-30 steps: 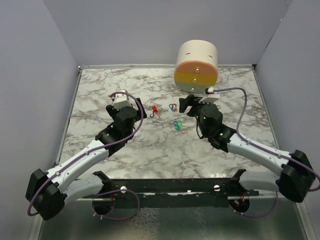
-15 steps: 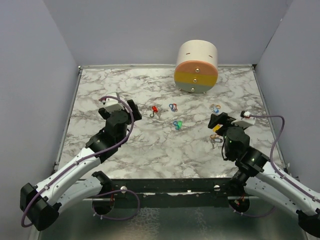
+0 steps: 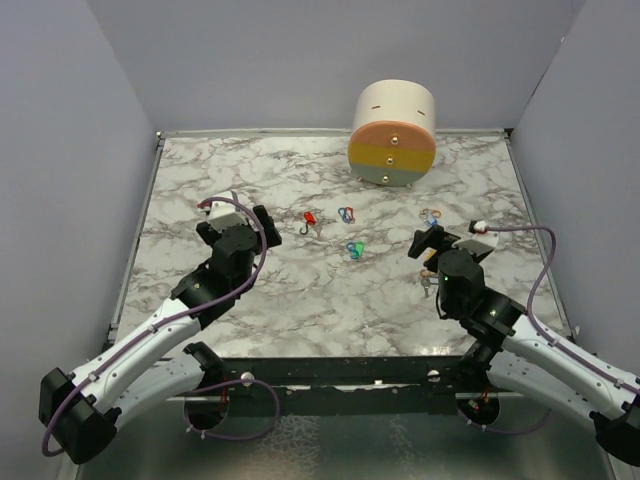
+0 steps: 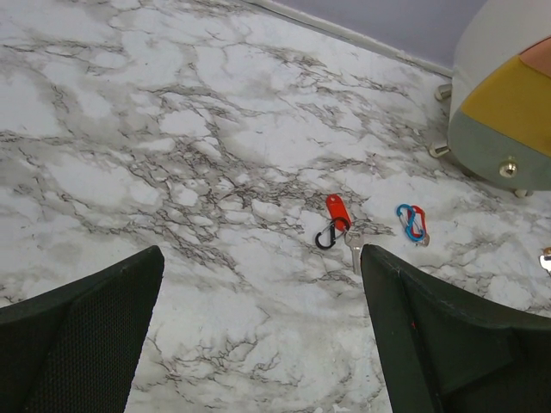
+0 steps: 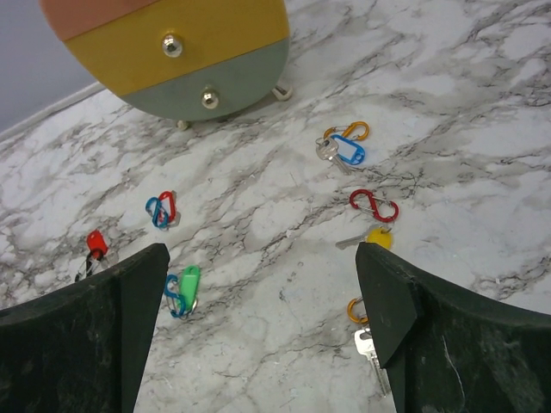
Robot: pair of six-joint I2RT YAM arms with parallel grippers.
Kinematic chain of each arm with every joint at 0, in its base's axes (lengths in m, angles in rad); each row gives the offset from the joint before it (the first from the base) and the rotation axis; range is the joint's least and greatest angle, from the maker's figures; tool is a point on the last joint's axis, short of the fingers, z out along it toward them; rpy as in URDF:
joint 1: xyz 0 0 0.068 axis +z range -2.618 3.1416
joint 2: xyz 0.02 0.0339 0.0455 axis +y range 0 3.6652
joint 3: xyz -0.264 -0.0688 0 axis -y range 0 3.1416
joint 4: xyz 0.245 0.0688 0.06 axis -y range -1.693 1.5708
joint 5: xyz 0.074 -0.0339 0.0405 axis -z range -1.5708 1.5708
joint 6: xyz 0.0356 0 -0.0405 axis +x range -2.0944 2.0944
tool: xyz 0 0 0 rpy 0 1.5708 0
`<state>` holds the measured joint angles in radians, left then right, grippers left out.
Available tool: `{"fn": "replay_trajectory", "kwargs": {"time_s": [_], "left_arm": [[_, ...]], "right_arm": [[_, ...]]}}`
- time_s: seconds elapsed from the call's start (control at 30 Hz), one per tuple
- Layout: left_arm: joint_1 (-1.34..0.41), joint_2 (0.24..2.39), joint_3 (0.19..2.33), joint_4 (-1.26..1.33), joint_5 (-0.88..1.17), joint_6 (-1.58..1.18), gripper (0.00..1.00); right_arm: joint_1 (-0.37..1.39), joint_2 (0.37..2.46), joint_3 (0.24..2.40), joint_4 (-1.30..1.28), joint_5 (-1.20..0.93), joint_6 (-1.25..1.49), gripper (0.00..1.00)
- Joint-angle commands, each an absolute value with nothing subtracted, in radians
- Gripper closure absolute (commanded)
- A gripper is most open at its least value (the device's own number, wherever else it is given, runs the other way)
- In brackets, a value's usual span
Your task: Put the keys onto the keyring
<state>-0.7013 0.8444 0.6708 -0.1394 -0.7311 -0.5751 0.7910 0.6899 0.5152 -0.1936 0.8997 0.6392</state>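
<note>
Keys lie scattered flat on the marble table among small clips, while my left fingers and right fingers hang spread and empty above them, so a careless pinch could skid one away or snag a clip instead.

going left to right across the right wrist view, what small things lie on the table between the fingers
red key → red and blue clips → green key → blue key. The rest sit one above another further right, so they have no clear order.
</note>
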Motion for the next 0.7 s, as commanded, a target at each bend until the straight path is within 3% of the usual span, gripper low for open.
{"fn": "replay_trajectory", "kwargs": {"time_s": [0.0, 0.17, 0.43, 0.67], "left_arm": [[-0.696, 0.817, 0.655, -0.137, -0.768, -0.585, 0.01], [-0.696, 0.823, 0.645, -0.122, -0.765, -0.580, 0.01], [-0.696, 0.867, 0.654, -0.114, -0.773, -0.580, 0.01], [-0.696, 0.873, 0.651, -0.107, -0.793, -0.567, 0.01]], "right_arm": [[0.793, 0.671, 0.488, -0.194, 1.033, 0.747, 0.08], [0.732, 0.670, 0.536, -0.183, 1.118, 0.680, 0.07], [0.263, 0.821, 0.596, -0.090, 0.732, 0.593, 0.07], [0.018, 0.902, 0.607, -0.027, 0.572, 0.570, 0.05]]}}
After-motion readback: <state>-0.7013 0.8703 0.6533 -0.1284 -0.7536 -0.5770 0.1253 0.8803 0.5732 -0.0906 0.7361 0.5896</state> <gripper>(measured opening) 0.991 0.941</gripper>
